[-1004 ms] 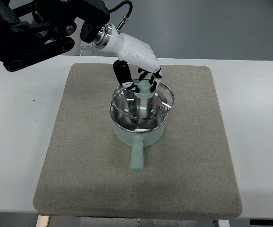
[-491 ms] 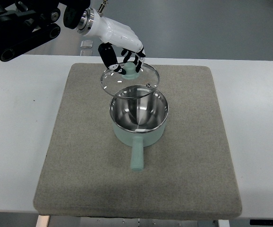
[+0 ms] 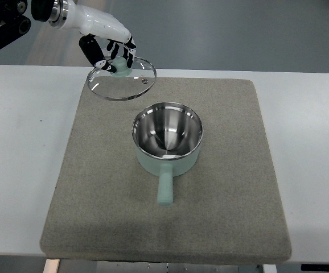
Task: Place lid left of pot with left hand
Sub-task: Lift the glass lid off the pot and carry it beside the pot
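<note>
A mint-green pot (image 3: 167,149) with a shiny steel inside stands open in the middle of a grey mat (image 3: 96,187), its handle pointing toward me. My left hand (image 3: 109,50) comes in from the top left and is shut on the green knob of a round glass lid (image 3: 122,78). It holds the lid in the air, up and to the left of the pot, over the mat's far left corner. The right arm is out of view.
The mat lies on a white table (image 3: 22,159). White table surface shows to the left and right of the mat. A grey floor lies beyond the far edge.
My left hand lifted the lid off the pot and carried it up and to the left. The pot now stands open and has not moved.
</note>
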